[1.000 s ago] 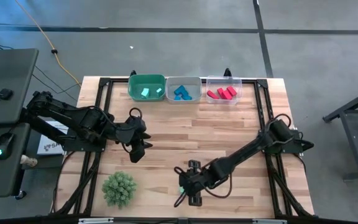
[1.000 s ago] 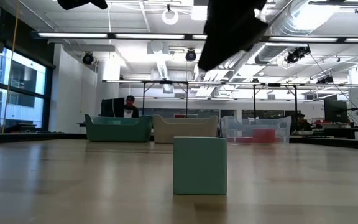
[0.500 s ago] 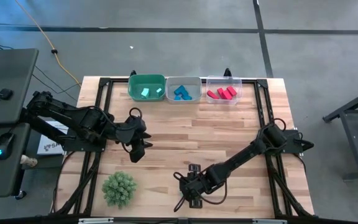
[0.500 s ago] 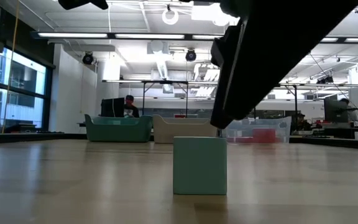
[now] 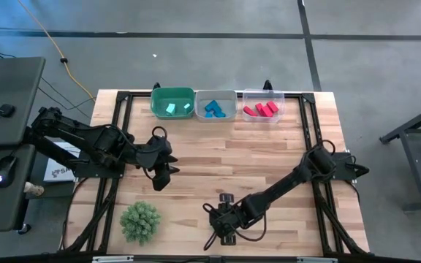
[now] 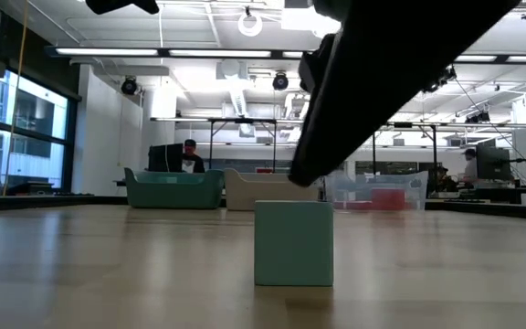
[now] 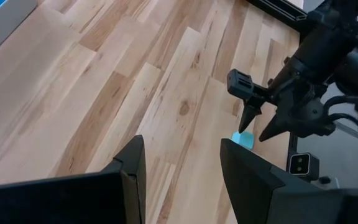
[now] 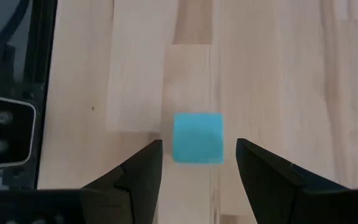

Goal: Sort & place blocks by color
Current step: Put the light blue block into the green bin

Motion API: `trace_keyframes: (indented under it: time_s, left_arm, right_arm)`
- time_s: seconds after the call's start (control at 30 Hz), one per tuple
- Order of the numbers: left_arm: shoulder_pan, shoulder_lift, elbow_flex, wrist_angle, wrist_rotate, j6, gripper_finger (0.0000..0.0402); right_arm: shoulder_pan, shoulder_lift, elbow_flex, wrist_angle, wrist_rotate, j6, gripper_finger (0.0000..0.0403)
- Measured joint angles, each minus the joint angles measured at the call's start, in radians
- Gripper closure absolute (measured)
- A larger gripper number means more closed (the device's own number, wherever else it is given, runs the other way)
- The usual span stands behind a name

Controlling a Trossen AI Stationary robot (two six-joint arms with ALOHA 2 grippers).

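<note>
teal cube: lone light teal cube (image 8: 197, 137) stands on the bare wooden worktop (image 5: 218, 164) at its near edge, far from the bins.
right pincer: right pincer (image 8: 197, 163) hangs just above the cube, fingers apart, nothing held; cube lies straight ahead, centred on the gap, a finger to each side.
cube axis: square faces, no long axis; its sides run parallel to the fingers.
left pincer: left pincer (image 5: 161, 175) waits mid-worktop, well apart from the cube, fingers apart and empty.
nearer arm: right, by far.
next move, my guess: lower, then close.
target: green bin (image 5: 172, 103), far edge.
</note>
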Motion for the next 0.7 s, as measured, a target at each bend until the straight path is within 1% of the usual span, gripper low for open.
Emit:
trace_keyframes:
  time_s: [0.1, 0.33, 0.5, 0.7]
  left_arm:
    - [0.000, 0.000, 0.000, 0.000, 0.000, 0.000, 0.0273]
    - [0.000, 0.000, 0.000, -0.004, 0.000, 0.000, 0.0273]
    - [-0.001, 0.000, 0.000, -0.006, 0.003, -0.001, 0.0273]
    - [-0.001, 0.000, 0.000, -0.009, 0.003, -0.001, 0.0273]
  right_arm:
    - [0.000, 0.021, 0.000, 0.002, -0.013, 0.003, 0.0208]
    - [0.000, 0.023, -0.001, 0.022, 0.010, 0.007, 0.0208]
    - [-0.003, 0.059, -0.002, 0.022, -0.026, 0.011, 0.0208]
    - [-0.002, 0.055, -0.002, 0.021, -0.006, 0.029, 0.0208]
